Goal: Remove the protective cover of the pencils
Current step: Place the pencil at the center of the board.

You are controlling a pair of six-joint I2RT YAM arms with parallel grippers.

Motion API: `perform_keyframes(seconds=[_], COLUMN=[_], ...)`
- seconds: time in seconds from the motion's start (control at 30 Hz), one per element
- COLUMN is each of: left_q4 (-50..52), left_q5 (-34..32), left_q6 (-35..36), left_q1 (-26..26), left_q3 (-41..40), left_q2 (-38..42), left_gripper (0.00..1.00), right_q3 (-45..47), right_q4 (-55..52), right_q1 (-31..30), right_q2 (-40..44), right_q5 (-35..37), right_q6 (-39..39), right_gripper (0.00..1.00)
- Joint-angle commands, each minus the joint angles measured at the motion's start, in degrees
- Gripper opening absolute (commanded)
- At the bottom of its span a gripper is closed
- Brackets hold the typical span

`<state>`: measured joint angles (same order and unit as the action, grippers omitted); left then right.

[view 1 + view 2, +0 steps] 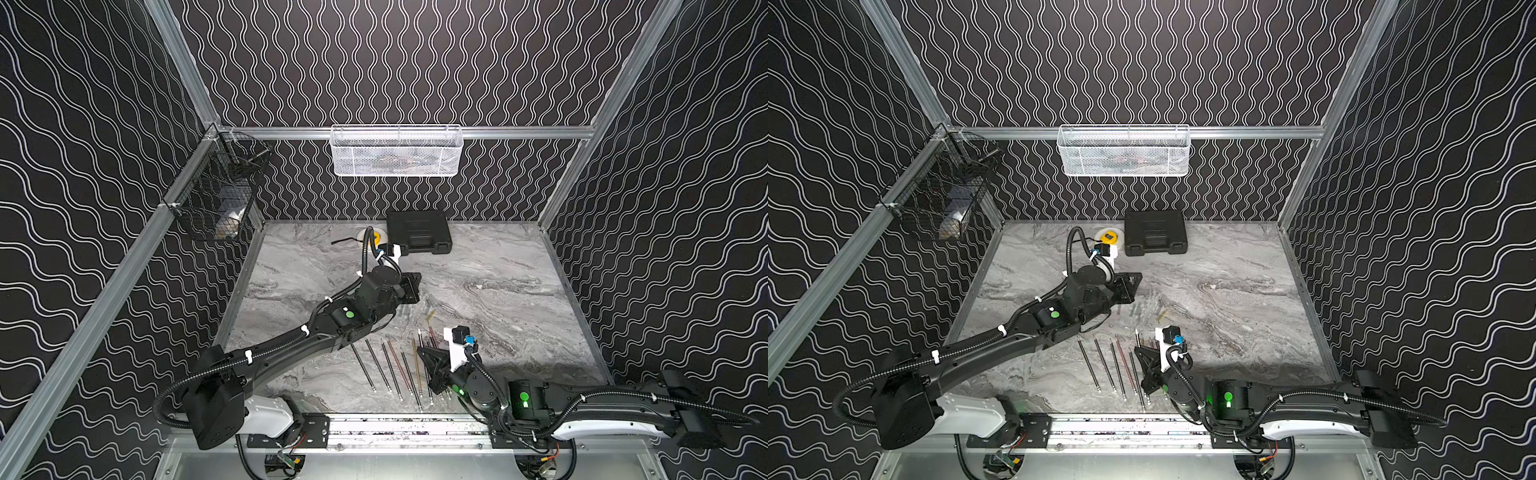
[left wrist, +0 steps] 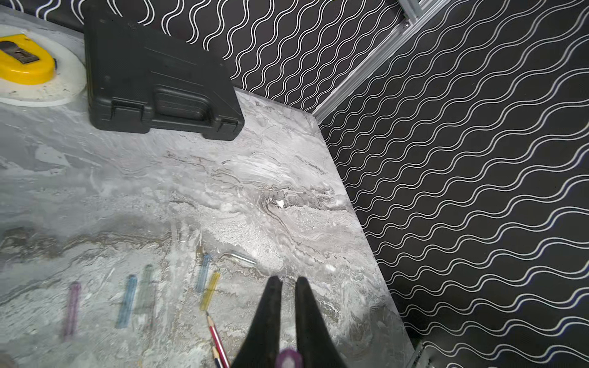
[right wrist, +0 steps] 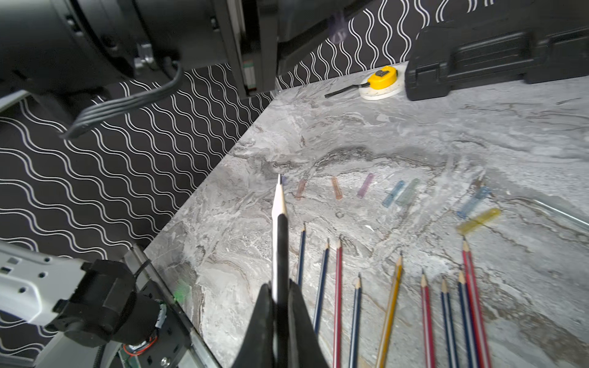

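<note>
The right gripper (image 3: pixel 279 286) is clamped on the held pencil (image 3: pixel 282 248), which runs straight out of the jaws in line with the fingers. In a top view the held pencil's (image 1: pixel 420 336) long axis goes front to back, tip toward the back wall. It has a black body with a white stripe, then a bare wood cone and a dark lead with no cap on it.

Just beside it, 9 more pencils (image 3: pixel 338 302) lie flat on the table (image 3: pixel 414 127) in a loose fan near the front edge. They are blue-striped and red-striped with 1 gold, and all point their sharpened ends the same way, toward the back.

Beyond their tips lies a ragged row of covers (image 3: pixel 395 192). They are short see-through tubes in pink, orange, violet, blue, green and yellow, most lying roughly lengthwise with the pencils.

The left gripper (image 2: pixel 288 280) sits farther back, above those covers and apart from the held pencil. It is pinched shut on a purple cover (image 2: pixel 288 358) deep between its fingers, seen end-on.

A black case (image 3: pixel 497 54) and a yellow tape measure (image 3: pixel 382 77) sit by the back wall.
</note>
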<state>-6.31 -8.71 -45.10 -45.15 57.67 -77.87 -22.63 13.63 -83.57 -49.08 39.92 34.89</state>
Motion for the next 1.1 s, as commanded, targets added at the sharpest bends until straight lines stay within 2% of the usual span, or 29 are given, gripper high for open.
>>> perform_keyframes(seconds=[0.0, 0.2, 0.37, 0.47, 0.77, 0.93, 1.07], left_q4=[-0.45, 1.06, 5.09, 7.27, 12.89, 12.72, 12.65], left_q5=[0.93, 1.95, 1.87, 1.86, 4.52, 5.21, 5.24], left_q6=[-0.15, -1.02, -1.22, -1.04, -0.52, -0.78, -0.78], left_q1=[0.35, 0.42, 0.49, 0.48, 0.49, 0.46, 0.5], left_q3=[0.24, 1.49, 4.6, 6.97, 13.73, 13.81, 13.72], left_q2=[-0.54, -4.0, -9.16, -12.64, -22.29, -23.31, -23.04], left_gripper=[0.03, 0.02, 0.02, 0.02, 0.0, 0.0, 0.0], right_q3=[-0.37, -3.43, -1.96, -1.21, -4.47, -5.17, -4.55], right_q4=[-3.24, -18.41, -24.29, -26.66, -35.93, -34.78, -34.29], right_q1=[-0.01, 4.83, 16.88, 21.91, 28.19, 30.28, 31.32], right_q2=[0.47, 1.55, 3.19, 1.97, -8.3, -15.35, -17.36], right_q5=[2.48, 4.59, -7.29, -11.83, -17.05, -20.74, -21.13], right_q6=[0.27, 9.0, 14.02, 16.21, 20.95, 20.93, 21.78], right_gripper=[0.0, 0.0, 0.0, 0.0, 0.0, 0.0, 0.0])
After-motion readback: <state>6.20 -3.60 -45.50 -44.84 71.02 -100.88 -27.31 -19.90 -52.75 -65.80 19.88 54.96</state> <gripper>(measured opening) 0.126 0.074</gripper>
